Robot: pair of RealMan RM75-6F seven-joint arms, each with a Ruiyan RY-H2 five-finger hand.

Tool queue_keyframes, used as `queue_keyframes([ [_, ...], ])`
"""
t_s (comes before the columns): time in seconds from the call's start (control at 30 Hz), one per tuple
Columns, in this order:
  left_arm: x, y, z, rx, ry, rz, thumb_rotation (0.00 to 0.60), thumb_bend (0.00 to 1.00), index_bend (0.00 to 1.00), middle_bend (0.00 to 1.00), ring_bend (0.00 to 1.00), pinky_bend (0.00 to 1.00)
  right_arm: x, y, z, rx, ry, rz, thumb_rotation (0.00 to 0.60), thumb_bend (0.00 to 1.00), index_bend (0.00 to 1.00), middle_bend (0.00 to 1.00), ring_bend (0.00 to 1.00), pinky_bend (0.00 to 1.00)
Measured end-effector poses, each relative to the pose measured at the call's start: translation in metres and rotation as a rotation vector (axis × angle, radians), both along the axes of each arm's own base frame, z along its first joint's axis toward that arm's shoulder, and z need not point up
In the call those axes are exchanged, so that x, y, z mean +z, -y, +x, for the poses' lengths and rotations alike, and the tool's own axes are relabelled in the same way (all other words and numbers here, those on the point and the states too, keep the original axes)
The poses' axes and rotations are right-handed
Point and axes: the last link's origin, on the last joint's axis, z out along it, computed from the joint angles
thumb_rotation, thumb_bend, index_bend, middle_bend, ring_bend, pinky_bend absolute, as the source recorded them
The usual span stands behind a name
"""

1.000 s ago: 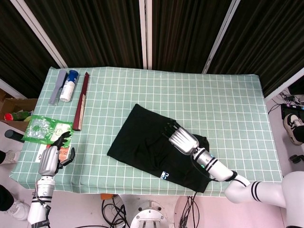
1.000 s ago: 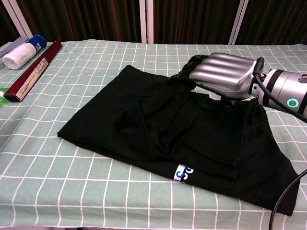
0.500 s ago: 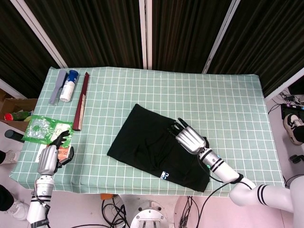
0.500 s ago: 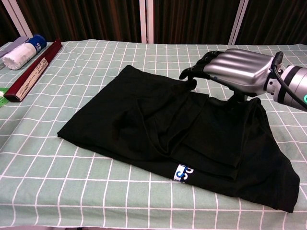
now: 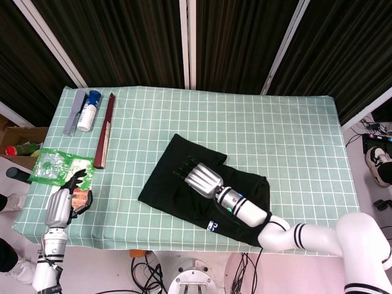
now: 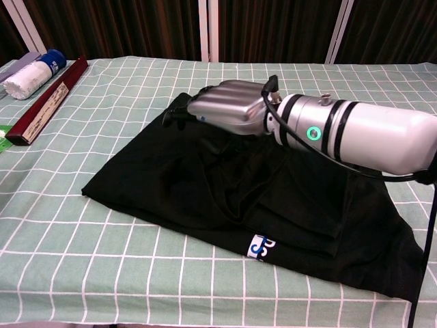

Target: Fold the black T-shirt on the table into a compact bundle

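Since a second ago the right hand [image 5: 200, 177] has slid toward the left half of the black cotton T-shirt [image 5: 177, 196], fingers flat, holding nothing. The shirt lies partly folded mid-table, near the front edge, not yet a compact bundle. The left hand [image 5: 61, 205], fingers loosely curled and empty, hovers over the table's front-left corner.

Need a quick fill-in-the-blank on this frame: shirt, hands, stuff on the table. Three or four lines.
1. The T-shirt on the checked tablecloth is ____ in colour.
2. The hand over the T-shirt is the robot's ____ hand.
3. The left hand is at the table's near-left corner, ____ the T-shirt.
4. The long dark red box lies to the ____ of the T-shirt in the head view.

Missing words: black; right; away from; left
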Motion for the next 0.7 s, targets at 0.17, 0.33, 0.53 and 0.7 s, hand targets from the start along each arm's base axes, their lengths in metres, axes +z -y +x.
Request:
queue_keyframes([
  [0.17,0.001,0.004,-0.004,0.012,0.006,0.005,0.28,0.45,0.13,0.19,0.25,0.3,-0.01,-0.004,0.003,0.012,-0.048,0.015,0.6,0.77,0.12,0.23,0.13,0.13],
  [0.33,0.0,0.005,-0.008,0.019,0.007,0.003,0.282,0.45,0.13,0.19,0.25,0.3,0.005,-0.021,-0.012,0.015,-0.048,0.041,0.6,0.77,0.12,0.24,0.19,0.13],
  [0.53,-0.003,0.002,-0.005,0.008,0.008,-0.006,0.285,0.45,0.13,0.19,0.25,0.3,0.042,-0.055,-0.06,-0.032,-0.089,0.088,0.6,0.77,0.11,0.23,0.26,0.17],
  [0.7,-0.005,0.0,0.0,-0.007,0.001,-0.014,0.281,0.45,0.13,0.19,0.25,0.3,0.067,-0.076,-0.094,-0.081,-0.094,0.079,0.6,0.76,0.11,0.23,0.26,0.18],
])
